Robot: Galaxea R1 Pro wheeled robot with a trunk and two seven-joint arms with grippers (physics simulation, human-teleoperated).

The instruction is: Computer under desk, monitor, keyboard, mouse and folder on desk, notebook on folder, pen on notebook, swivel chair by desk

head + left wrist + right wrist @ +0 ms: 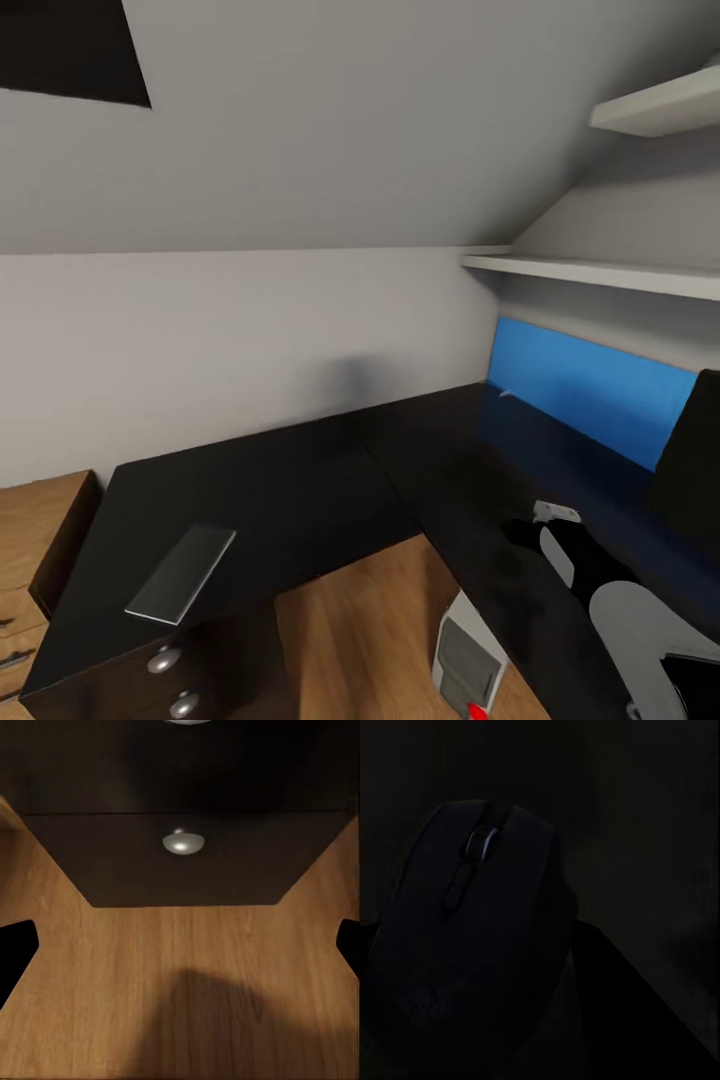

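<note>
A dark mouse [472,922] with a grey scroll wheel sits between my right gripper's fingers, and my right gripper [480,967] is shut on it. In the head view that gripper [525,530] hovers low over the right wing of the black L-shaped desk [300,480]. On the desk's left wing lies a flat grey rectangular item [180,573]; I cannot tell what it is. The grey computer tower [468,660] stands on the floor under the desk. My left gripper [180,945] is open over the wooden floor, facing a drawer knob [182,842].
A bright blue panel [590,390] runs along the wall behind the desk's right wing, with a black slab [692,470] at the view's right edge. White shelves [600,272] hang above. Black drawers [165,660] sit under the left wing beside a wooden cabinet [35,540].
</note>
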